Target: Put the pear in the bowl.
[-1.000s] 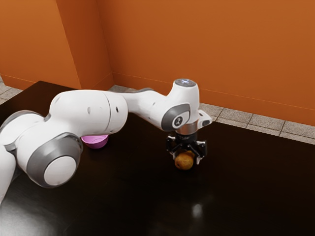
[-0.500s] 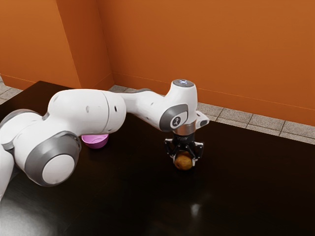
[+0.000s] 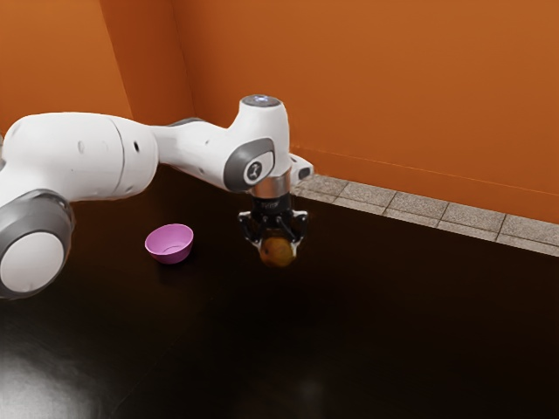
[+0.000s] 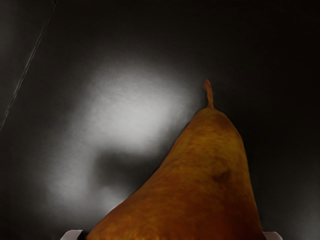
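In the exterior view my black gripper [image 3: 278,248] is shut on the brown-orange pear [image 3: 279,252], one finger on each side of it, held up above the dark table. The wrist view has the pear [image 4: 200,185] large at its lower edge, stem pointing away from the hand, with the tips of the gripper [image 4: 175,236] at its two sides. A pink bowl [image 3: 169,244] stands upright on the table, apart from the pear and toward the exterior view's left.
The dark glossy table [image 3: 367,332] stretches below and around the hand. An orange wall [image 3: 393,87] rises beyond its far edge, with a strip of grey floor tiles [image 3: 419,208] between.
The arm has risen and moved toward the exterior view's left, carrying the pear up with it. The bowl, partly covered by the arm before, now shows whole.
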